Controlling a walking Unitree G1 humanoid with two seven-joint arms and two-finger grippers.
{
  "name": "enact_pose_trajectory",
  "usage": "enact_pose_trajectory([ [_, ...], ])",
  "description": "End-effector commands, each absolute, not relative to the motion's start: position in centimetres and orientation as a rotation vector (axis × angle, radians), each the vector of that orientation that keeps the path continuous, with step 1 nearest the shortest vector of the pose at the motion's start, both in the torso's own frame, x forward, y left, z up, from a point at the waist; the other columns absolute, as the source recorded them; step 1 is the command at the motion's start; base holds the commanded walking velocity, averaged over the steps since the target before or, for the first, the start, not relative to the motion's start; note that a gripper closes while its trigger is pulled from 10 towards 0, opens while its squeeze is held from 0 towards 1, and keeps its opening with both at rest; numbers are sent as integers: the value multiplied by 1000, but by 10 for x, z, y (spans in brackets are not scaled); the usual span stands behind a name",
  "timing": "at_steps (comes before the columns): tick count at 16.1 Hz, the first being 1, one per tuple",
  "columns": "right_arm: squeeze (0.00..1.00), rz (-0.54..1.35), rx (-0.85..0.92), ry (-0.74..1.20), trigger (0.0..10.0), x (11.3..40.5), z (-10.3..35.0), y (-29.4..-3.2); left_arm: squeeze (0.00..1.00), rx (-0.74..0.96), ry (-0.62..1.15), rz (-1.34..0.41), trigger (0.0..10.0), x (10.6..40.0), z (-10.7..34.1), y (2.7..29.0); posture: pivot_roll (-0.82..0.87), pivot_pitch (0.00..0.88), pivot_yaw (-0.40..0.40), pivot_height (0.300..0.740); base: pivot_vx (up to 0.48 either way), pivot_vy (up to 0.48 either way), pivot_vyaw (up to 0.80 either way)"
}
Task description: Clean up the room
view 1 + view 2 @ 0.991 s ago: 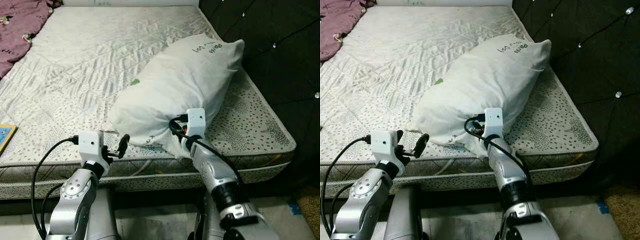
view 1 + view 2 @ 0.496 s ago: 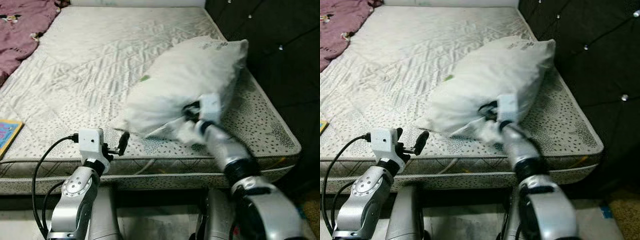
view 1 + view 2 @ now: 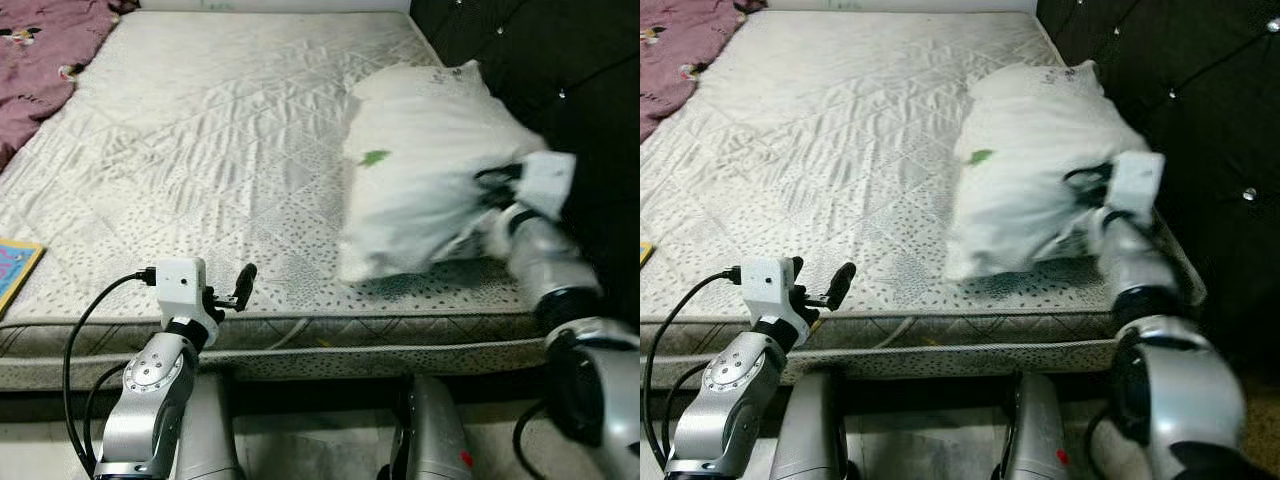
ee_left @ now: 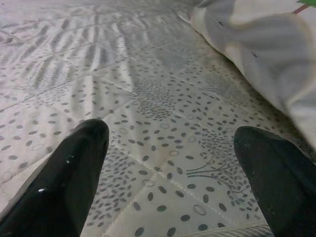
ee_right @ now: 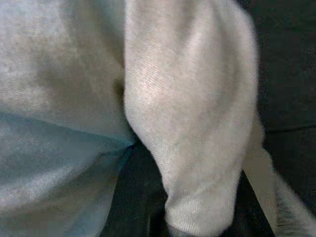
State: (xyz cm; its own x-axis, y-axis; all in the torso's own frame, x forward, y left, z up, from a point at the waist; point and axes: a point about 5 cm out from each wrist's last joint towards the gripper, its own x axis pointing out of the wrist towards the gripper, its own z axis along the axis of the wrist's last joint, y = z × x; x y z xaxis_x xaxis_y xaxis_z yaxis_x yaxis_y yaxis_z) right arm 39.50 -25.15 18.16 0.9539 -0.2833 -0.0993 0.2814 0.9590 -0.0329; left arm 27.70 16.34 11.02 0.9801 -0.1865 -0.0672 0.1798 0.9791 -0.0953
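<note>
1. Partly done, by the look of it: white pillow [image 3: 425,175] lying at the right of the frame, close against the dark tufted headboard [image 3: 560,60], roughly where a pillow belongs, though crumpled and tilted rather than squared up.
2. Right gripper [image 3: 497,195] buried in the pillow's near right corner at mid-right of the frame; right wrist view showing a fold of white cloth [image 5: 197,123] bunched between the black fingers, so pinching the pillowcase.
3. Left gripper [image 3: 232,296] hovering at lower left over the near edge of the mattress [image 3: 200,150], fingers [image 4: 59,177] spread wide with nothing between them, only speckled quilting below.
4. Left to do, judged from the frames: letting go of the pillow and flattening it; then dealing with the purple blanket [image 3: 35,60] heaped at upper left and the colourful book [image 3: 12,272] at the left edge.
5. In the way: little on the open quilted surface; headboard just beside the right arm, leaving scant room for swinging further right. Cable [image 3: 90,320] looping off the left wrist, clear of the bed.
</note>
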Motion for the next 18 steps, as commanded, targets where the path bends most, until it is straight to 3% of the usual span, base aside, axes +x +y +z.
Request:
enact_pose_trajectory([
  [1, 0, -343, -19, -43, 0, 399, 220, -265, 0, -73, 79, -166, 10000, 278, 110, 166, -2, 64, -26, 510, 0, 0, 0],
  [4, 0, -352, -49, -53, 0, 395, 217, -273, 0, -68, 80, -158, 10000, 277, 109, 167, 2, 66, -27, 510, 0, 0, 0],
  [14, 0, -255, -72, -46, 0, 360, 144, -248, 0, -64, 72, -170, 10000, 278, 112, 168, -4, 71, -12, 510, 0, 0, 0],
  [15, 0, -248, -80, -43, 3216, 360, 143, -244, 0, -66, 71, -172, 10000, 277, 112, 167, -4, 71, -12, 510, 0, 0, 0],
  [16, 0, -238, -80, -35, 10000, 361, 142, -240, 0, -66, 69, -174, 10000, 277, 113, 166, -2, 73, -11, 510, 0, 0, 0],
  [18, 0, -200, -62, -51, 10000, 364, 146, -229, 0, -67, 68, -176, 10000, 276, 113, 165, 0, 73, -12, 510, 0, 0, 0],
])
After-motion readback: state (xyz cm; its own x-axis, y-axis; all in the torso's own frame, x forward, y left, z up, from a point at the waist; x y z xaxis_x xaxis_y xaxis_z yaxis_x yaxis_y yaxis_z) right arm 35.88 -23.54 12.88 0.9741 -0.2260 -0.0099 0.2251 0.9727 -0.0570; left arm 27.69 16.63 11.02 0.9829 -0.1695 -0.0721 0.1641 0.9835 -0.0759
